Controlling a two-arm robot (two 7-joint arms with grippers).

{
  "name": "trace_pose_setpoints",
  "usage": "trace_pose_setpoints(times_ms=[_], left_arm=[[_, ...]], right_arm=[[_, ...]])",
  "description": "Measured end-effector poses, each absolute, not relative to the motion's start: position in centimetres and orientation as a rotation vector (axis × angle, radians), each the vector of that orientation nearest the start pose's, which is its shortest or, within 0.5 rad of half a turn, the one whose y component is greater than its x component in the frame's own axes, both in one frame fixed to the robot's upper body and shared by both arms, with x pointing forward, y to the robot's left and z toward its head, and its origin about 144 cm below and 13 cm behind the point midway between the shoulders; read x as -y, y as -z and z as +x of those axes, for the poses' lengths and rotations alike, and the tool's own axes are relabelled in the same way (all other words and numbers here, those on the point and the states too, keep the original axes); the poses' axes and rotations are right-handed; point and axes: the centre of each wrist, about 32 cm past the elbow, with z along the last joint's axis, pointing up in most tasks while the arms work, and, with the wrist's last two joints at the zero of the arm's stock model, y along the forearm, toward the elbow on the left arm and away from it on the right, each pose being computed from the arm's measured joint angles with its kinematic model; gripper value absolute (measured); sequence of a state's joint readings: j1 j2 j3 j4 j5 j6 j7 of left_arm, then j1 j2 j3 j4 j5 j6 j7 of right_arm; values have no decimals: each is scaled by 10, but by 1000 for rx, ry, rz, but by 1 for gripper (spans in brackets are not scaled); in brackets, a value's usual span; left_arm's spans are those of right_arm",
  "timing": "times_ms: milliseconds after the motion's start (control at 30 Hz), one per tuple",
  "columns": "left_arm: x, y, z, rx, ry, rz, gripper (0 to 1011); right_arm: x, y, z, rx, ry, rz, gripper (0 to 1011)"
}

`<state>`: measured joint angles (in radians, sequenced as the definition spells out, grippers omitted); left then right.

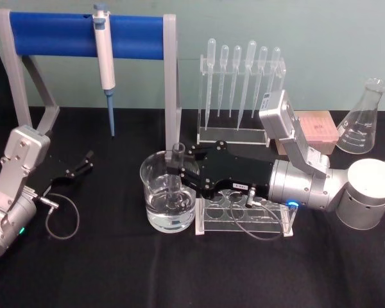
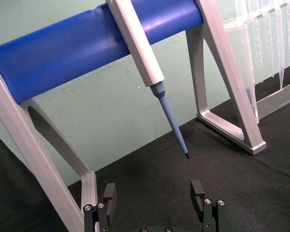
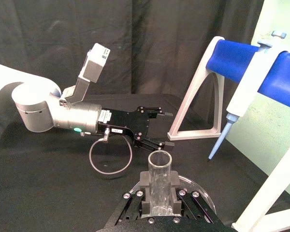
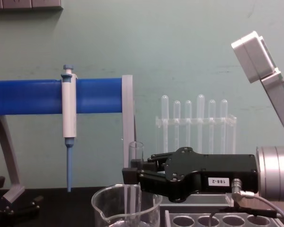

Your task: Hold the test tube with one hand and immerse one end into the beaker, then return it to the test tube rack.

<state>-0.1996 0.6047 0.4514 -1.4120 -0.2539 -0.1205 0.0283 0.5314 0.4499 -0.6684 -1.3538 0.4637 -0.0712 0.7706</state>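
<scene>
Test tube (image 1: 178, 153) upright, rim up, in beaker (image 1: 149, 174); right gripper (image 1: 179, 173) jaws clamp it; left gripper (image 2: 154, 194) released.

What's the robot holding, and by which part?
Right gripper holds the test tube just below its rim, lower end in the beaker. Left gripper, by the blue stand, holds nothing.

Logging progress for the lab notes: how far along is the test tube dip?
Done: the right claw grips the test tube upright, out of the test tube rack. In hand: its lower end sits in the beaker, apparently under the water. Left: lifting it out and returning it to the rack. The left claw rests open at the left.
</scene>
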Motion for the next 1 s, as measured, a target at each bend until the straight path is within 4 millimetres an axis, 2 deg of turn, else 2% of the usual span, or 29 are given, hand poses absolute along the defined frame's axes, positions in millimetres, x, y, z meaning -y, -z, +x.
trace_pose_setpoints(times_ms=[1000], left_arm=[[-310, -1140, 489, 285, -1248, 305, 1000]], right_arm=[[209, -1210, 558, 166, 323, -115, 234]])
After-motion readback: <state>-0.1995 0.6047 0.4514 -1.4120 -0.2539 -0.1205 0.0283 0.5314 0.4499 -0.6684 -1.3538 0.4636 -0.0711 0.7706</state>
